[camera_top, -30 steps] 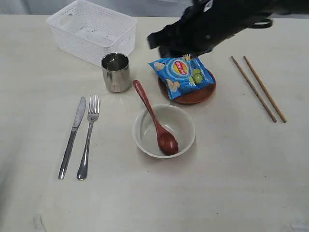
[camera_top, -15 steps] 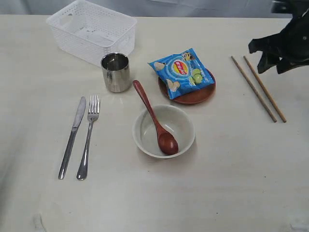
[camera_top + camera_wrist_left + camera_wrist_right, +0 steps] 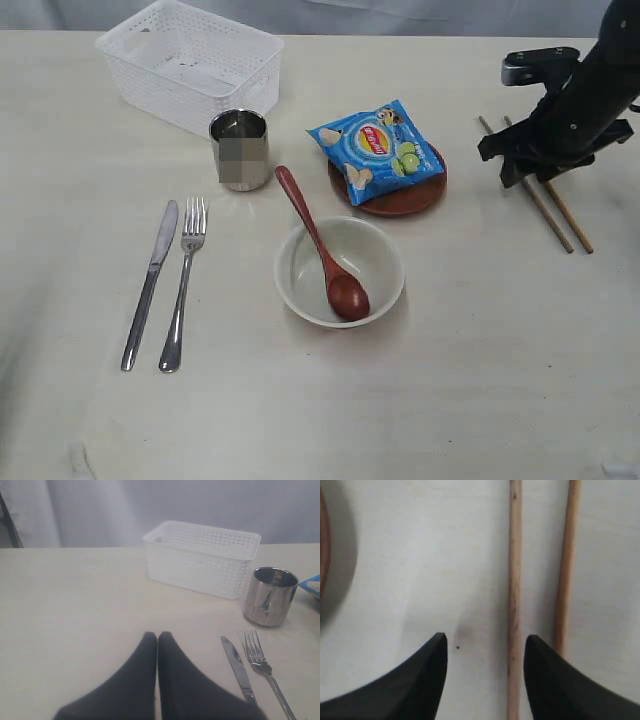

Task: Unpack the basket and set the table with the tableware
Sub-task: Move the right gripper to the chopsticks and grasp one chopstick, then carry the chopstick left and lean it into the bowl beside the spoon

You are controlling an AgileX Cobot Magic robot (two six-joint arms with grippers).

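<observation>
Blue crisp bag (image 3: 378, 150) on plate (image 3: 402, 204), logo unreadable

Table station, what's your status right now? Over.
Left gripper shut, holding nothing. Right gripper open above the chopsticks. Basket empty, everything out on the table. Crisp bag sitting on the plate.

Bright, even and diffuse across the pale table (image 3: 480, 380) in the exterior view, with only thin, soft shadows under the bowl (image 3: 295, 265), the plate (image 3: 400, 203) and the fork (image 3: 183, 290). Pixelated in a square patch on the steel cup (image 3: 240, 162). Softer and slightly hazy from the left wrist: mirror-like reflections on the steel cup, out of focus at the left gripper (image 3: 156, 635) close to the lens. Blurry up close from the right wrist: fuzzy along the chopsticks (image 3: 514, 580) and at the edges of the right gripper (image 3: 485, 637), dim grey shading beside the plate's rim.
</observation>
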